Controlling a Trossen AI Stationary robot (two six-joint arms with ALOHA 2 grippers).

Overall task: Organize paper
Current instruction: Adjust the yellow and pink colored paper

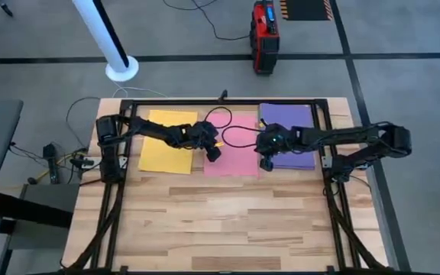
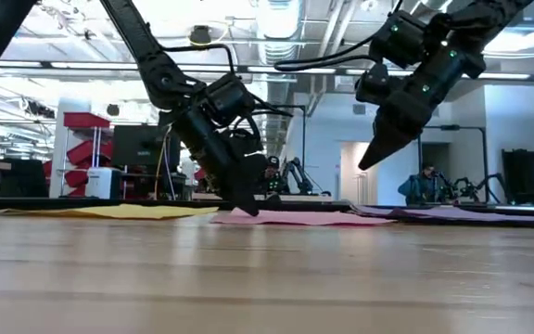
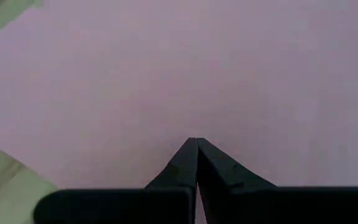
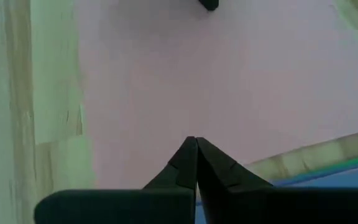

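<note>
With fingers pressed together, the left hand (image 2: pixel 248 209) pins the pink sheet (image 1: pixel 231 151) on the bench (image 1: pixel 228 214) while the right hand (image 2: pixel 367 162), also closed, hovers above; sliding it toward a neighbouring sheet likely comes next.

Two black jointed arms, looping black cables, pointed wedge-shaped dark fingertips (image 3: pixel 185 163)

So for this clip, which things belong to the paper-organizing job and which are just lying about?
Part of the job:
yellow sheet
pink sheet
purple sheet
left gripper, jaws shut, down at the pink sheet's edge
right gripper, jaws shut, raised between pink and purple

Just lying about:
red case on the floor
white pole
black frame bar across the table's far side
</note>
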